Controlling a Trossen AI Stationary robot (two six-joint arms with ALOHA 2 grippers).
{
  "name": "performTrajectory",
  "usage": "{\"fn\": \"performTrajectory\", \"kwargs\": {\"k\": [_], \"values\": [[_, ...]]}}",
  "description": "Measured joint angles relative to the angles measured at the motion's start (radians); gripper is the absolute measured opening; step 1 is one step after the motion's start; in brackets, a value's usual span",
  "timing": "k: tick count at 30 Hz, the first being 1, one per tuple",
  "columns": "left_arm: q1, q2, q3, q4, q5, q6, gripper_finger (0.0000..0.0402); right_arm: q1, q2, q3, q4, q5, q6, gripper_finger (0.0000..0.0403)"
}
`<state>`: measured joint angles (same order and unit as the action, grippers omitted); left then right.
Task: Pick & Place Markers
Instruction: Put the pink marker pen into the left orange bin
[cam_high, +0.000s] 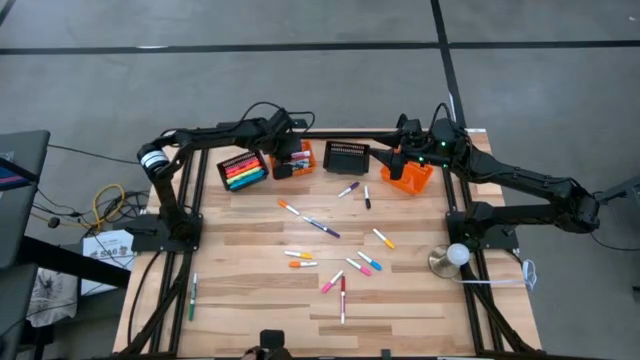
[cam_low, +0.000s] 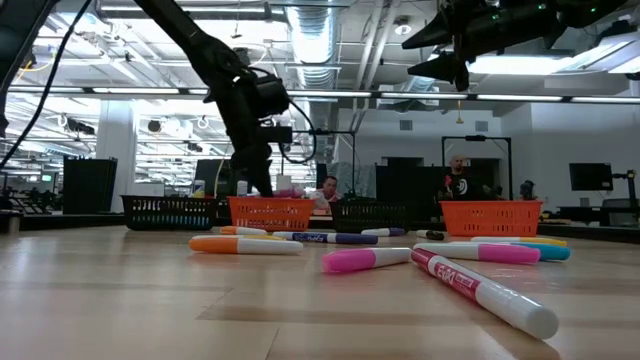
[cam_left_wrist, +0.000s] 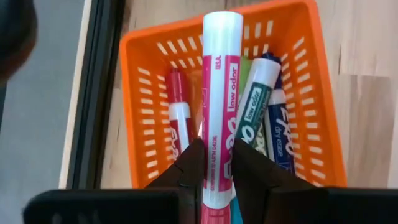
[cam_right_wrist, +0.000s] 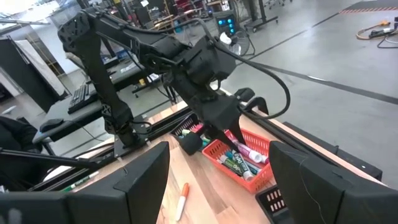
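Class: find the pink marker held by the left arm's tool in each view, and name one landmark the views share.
High view: hidden under the left tool.
Low view: not discernible behind the left arm.
Left wrist view: pink marker, centre, between the fingers.
Right wrist view: at the tool tip.
Shared landmark: the orange basket below it.

Left arm reaches across the far edge of the worktop; left claw (cam_left_wrist: 217, 168) points down, fingers clamped. Right arm raised at far right; right claw (cam_right_wrist: 217, 171) spread wide, holding nothing.
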<state>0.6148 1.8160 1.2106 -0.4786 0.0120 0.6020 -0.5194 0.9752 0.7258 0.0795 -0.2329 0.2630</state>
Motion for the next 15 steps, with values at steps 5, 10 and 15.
{"fn": "performTrajectory", "kwargs": {"k": [5,10,15], "values": [[0.003,-0.001,0.001,-0.007,0.003,0.014,0.0057,0.0,0.0,0.0,-0.005,0.0,0.0,0.0265],[0.003,-0.001,0.001,-0.011,0.016,0.016,0.0057,0.0,0.0,0.0,-0.017,0.0,0.0,0.0265],[0.0,-0.001,0.001,-0.011,0.018,0.015,0.0057,0.0,0.0,0.0,-0.016,0.0,0.0,0.0265]]}}
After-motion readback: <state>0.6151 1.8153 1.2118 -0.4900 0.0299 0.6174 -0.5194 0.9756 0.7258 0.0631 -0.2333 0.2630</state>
